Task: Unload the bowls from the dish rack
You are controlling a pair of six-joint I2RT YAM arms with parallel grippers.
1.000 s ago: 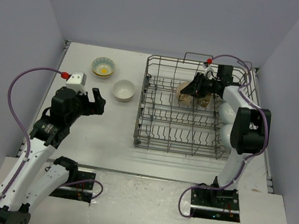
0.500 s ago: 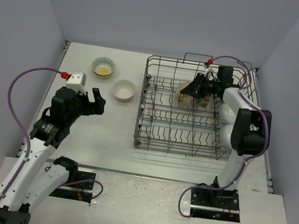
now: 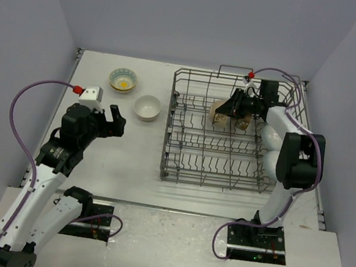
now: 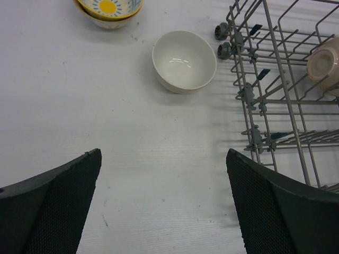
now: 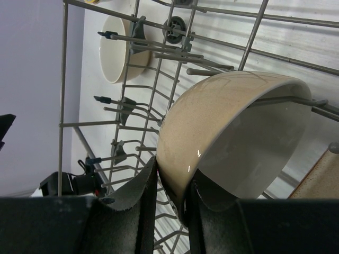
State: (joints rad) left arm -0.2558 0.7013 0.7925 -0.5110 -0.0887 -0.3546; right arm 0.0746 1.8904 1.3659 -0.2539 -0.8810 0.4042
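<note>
The grey wire dish rack point(image 3: 168, 129) stands on the right half of the table. Inside its far part, my right gripper point(image 3: 233, 108) is shut on the rim of a beige bowl point(image 3: 221, 111), tilted on its side among the tines. The right wrist view shows the pads point(image 5: 142, 196) pinching the bowl's wall point(image 5: 217, 121), one outside and one inside. My left gripper point(image 3: 115, 120) hangs open over bare table left of the rack, nothing between its fingers point(image 4: 265, 201). A white bowl point(image 3: 147, 107) and a patterned bowl point(image 3: 124, 79) sit on the table beyond it.
The rack's upright tines point(image 5: 132, 111) and side wires surround the held bowl closely. A second tan piece point(image 3: 245, 121) lies right of it in the rack. The rack's left wall with its small wheels point(image 4: 225, 47) stands close to the white bowl point(image 4: 184, 61).
The right gripper has shifted slightly up and toward me with the beige bowl, and the rack's near edge has crept a little toward me. The left arm has not moved.
</note>
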